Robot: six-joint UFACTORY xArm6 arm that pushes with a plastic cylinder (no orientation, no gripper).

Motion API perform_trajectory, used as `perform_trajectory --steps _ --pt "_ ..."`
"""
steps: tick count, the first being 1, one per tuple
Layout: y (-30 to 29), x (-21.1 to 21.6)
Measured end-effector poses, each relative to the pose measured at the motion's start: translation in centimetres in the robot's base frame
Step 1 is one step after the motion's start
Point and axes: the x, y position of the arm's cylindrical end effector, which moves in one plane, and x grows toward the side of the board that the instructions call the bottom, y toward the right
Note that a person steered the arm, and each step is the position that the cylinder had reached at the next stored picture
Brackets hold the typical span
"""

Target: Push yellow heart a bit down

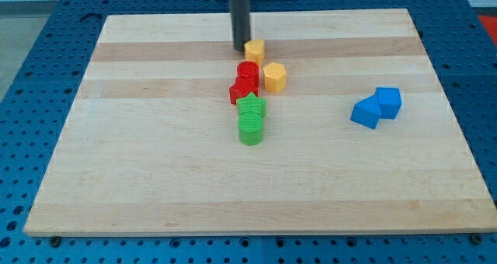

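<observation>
Your board (155, 194) has a wide bare strip of wood along the view's bottom, and the whole left side is free too. First thing up from there is the green round block (251, 129), with a green star (251, 105) touching it just above. Well apart on the view's right sit two blue blocks (377, 107), touching each other, with room left to the right edge. Above the greens you've got two red blocks (245, 81) packed together, shape unclear, and a yellow hexagon (274, 77) just beside them on the right. The yellow heart (255, 49) sits above the reds, near the top edge. My tip (241, 48) is just left of the heart, about touching it. Rod stands upright, coming down from the view's top. No hand on this rig, so nothing held.
</observation>
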Motion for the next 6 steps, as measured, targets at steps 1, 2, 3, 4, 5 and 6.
perform_trajectory --steps 1,2,3,4,5,6 --pt "3.7 0.5" --pt "7.5 1.2" --pt "11.2 2.6" --pt "12.6 2.4" --pt "10.9 -1.5" --pt "3.2 -1.5"
